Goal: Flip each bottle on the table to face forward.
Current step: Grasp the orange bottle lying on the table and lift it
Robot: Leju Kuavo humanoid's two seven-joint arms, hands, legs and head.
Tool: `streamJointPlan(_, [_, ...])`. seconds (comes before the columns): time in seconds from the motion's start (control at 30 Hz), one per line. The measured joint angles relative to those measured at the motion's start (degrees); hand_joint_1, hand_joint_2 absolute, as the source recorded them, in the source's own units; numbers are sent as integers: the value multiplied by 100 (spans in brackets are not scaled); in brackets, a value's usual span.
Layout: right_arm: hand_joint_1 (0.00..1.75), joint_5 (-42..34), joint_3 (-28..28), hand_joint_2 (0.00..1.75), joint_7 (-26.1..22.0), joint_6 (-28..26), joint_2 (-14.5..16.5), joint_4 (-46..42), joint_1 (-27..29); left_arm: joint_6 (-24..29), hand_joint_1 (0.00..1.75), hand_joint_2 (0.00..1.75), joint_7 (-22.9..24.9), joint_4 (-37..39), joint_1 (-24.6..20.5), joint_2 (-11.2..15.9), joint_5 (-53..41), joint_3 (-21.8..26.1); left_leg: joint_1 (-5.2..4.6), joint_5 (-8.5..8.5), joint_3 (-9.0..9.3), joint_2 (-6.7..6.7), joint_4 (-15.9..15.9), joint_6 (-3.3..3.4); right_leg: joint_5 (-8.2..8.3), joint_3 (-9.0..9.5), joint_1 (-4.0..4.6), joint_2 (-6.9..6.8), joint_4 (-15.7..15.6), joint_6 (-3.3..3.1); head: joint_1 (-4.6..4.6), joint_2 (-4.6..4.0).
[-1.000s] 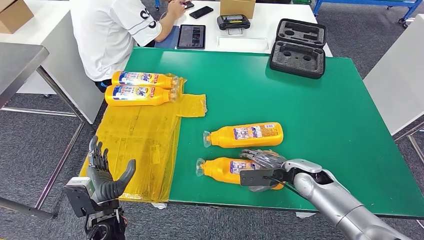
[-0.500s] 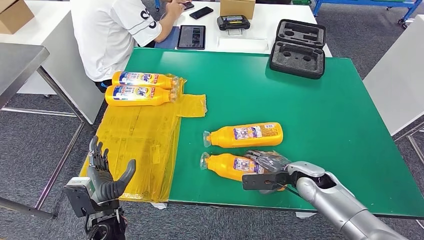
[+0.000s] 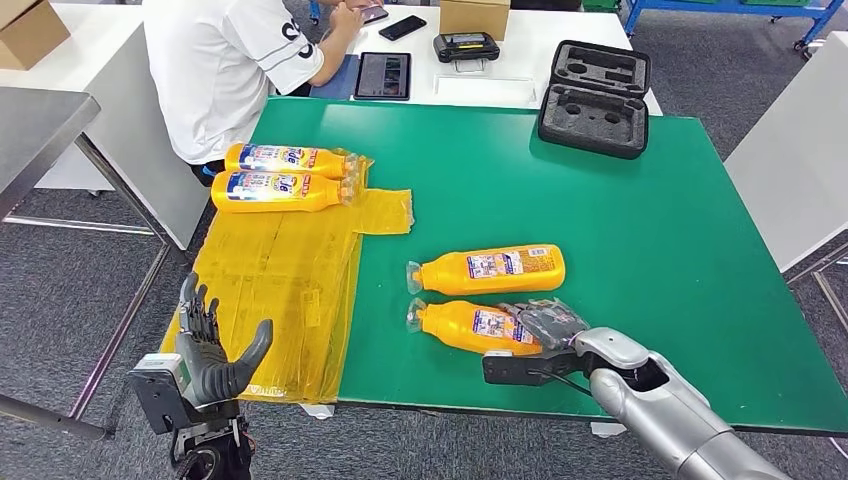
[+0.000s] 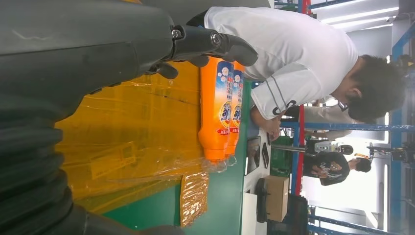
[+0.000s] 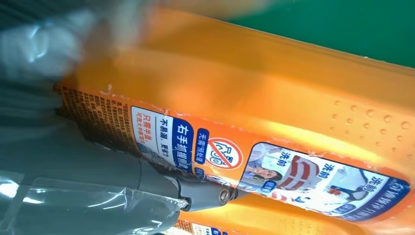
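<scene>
The near bottle (image 3: 470, 327) is being gripped by the right hand (image 3: 545, 325) close to the front edge of the green table (image 3: 650, 230), at about 5 o'clock of the head view. It is lying on its side, slightly slanted, with its clear-wrapped cap pointing toward 9 o'clock and its base hidden under the fingers. Just beyond it, toward 12 o'clock, a second bottle (image 3: 490, 269) is lying flat and parallel, near but apart from it. Two more bottles (image 3: 280, 175) are lying side by side, touching, at the table's left edge toward 10 o'clock, on a yellow plastic sheet (image 3: 285, 280) that is draped over that edge. Open green surface is being left toward 2 and 3 o'clock, as far as the black foam case (image 3: 597, 95) at the far edge.

In the right wrist view, a small-print label with a red prohibition sign, Chinese characters and a picture panel is being shown on the held bottle, the back-label side; most of the print is too small to be read. On the far pair a blue and white front label is being shown; its lettering cannot be read.

The bottles are orange with clear film over the caps. The left hand (image 3: 210, 350) is being held off the table at 7 o'clock, fingers spread and grasping nothing. A person in a white shirt (image 3: 225, 70) is sitting at the far left corner beside a tablet (image 3: 383, 73).
</scene>
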Motion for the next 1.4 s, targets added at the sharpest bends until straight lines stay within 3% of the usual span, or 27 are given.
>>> streamJointPlan(0.67, [175, -27, -366, 175, -131, -178, 88, -8, 140, -64, 0, 175, 23, 0, -5, -31, -31, -4, 0, 0, -3, 0, 0, -1, 0, -2, 0, 0, 1, 1, 0, 0])
streamJointPlan(0.87, [175, -423, -749, 175, -559, -780, 195, -287, 384, -20, 0, 175, 6, -5, 35, -45, -51, 9, 0, 0, -18, 0, 0, -1, 3, -9, 0, 0, 4, 4, -1, 0])
streamJointPlan(1.07, [175, -586, -1517, 175, -1273, -1674, 658, -1015, 824, -30, 0, 175, -91, -55, 118, -99, -90, 33, 4, -2, -21, -1, 0, -4, -3, -15, 5, -2, 4, 3, -1, 0])
streamJointPlan(1.27, [175, -687, -2000, 175, -1594, -1913, 1178, -1596, 1162, -67, 0, 175, -116, -56, 93, -134, -16, 50, 7, -5, -25, -1, -1, -8, -6, -19, 6, 0, 4, 0, 2, 0])
streamJointPlan(1.4, [175, -759, -2401, 175, -2039, -2062, 1718, -1865, 1452, -295, 0, 175, -129, -128, 116, -195, 224, 94, 7, -5, -24, -1, -1, -8, -6, -21, 6, 0, 4, 0, -2, 0])
